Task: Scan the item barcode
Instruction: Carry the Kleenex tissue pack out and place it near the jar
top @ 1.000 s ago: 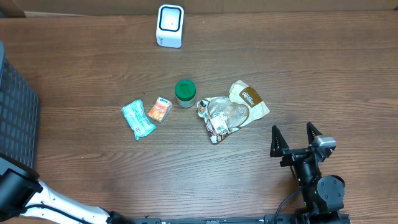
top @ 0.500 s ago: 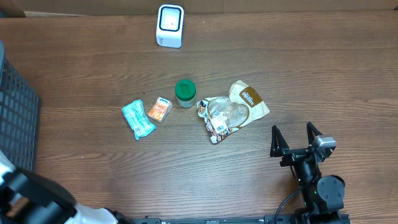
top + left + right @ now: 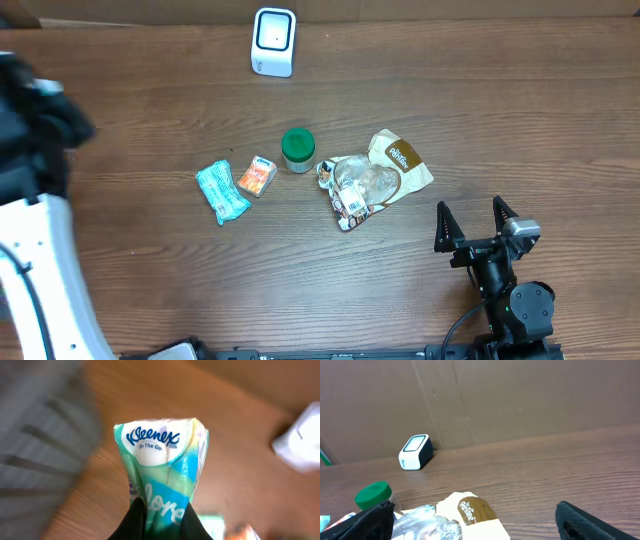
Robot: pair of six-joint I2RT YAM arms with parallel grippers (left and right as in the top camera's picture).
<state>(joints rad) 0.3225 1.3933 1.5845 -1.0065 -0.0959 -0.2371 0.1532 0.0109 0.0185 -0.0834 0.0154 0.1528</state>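
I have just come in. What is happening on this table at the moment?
The left gripper is shut on a teal and white Kleenex tissue pack, held above the brown wooden table. The small white barcode scanner stands at the table's far edge. The right gripper rests open and empty at the front right. A second teal tissue pack, a small orange packet, a green-lidded jar and a brown and clear pouch lie in the middle.
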